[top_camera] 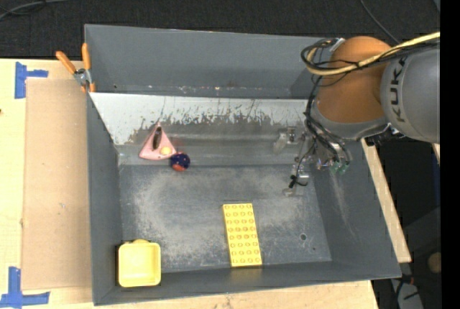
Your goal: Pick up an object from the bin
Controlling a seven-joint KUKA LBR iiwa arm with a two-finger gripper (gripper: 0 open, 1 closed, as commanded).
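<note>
1. The gripper (297, 178) is seen low over bare floor in the grey bin (215, 77); whether it is apart or together cannot be told.
2. Nearest it, toward the bin's front, a yellow studded plate (242, 234) is laid flat, apart from it.
3. Well beyond, away from the arm, a blue ball (180, 162) is set just beside a pink triangular piece (157, 146).
4. Farthest from it, a yellow square block (139, 264) is lodged in the front corner.

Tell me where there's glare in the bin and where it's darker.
In the camera view, a pale band of glare runs along the lower part of the bin's back wall, behind the pink triangular piece and the small blue ball; the wall above it is darker; the floor around the yellow studded plate is evenly lit.
</note>
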